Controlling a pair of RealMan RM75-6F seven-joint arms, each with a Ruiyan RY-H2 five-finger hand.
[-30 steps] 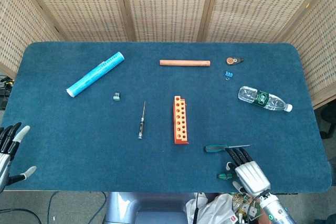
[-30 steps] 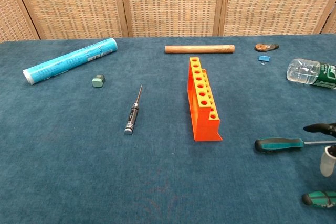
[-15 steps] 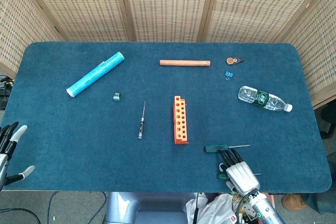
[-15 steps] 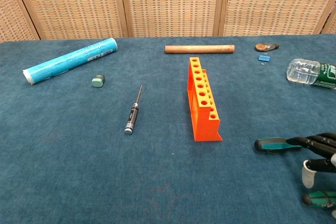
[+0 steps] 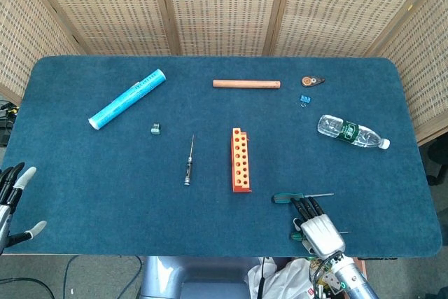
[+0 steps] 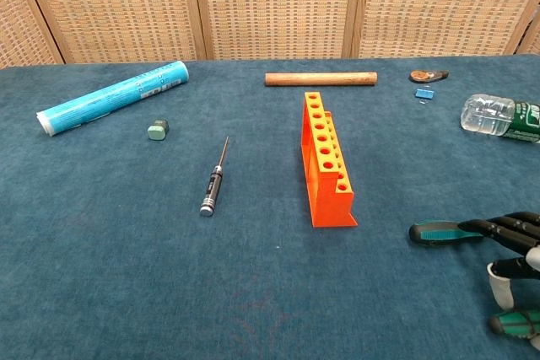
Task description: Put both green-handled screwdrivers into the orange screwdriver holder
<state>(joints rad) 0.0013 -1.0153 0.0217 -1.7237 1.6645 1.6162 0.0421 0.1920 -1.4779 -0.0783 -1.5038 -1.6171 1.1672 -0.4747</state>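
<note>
The orange screwdriver holder [image 5: 241, 161] [image 6: 327, 162] stands upright mid-table with its holes facing up. One green-handled screwdriver [image 5: 288, 198] [image 6: 438, 232] lies flat to the right of it, its shaft pointing right. The second green-handled screwdriver [image 5: 298, 235] [image 6: 511, 322] lies near the table's front edge, mostly hidden by my right hand. My right hand [image 5: 318, 226] [image 6: 516, 246] rests between the two, its dark fingers [image 6: 504, 227] stretched over the first screwdriver's handle end, gripping nothing. My left hand [image 5: 12, 204] is at the table's left edge, its fingers spread and empty.
A black precision screwdriver [image 5: 188, 162] lies left of the holder. A blue tube [image 5: 126, 98], a small grey-green block [image 5: 155, 129], a wooden dowel [image 5: 246, 83], a brown tool [image 5: 313, 81], a blue clip [image 5: 305, 99] and a water bottle [image 5: 352, 131] lie further back.
My right hand has lowered onto the table, its fingers now reaching over the first green screwdriver's handle. The left hand stayed still.
</note>
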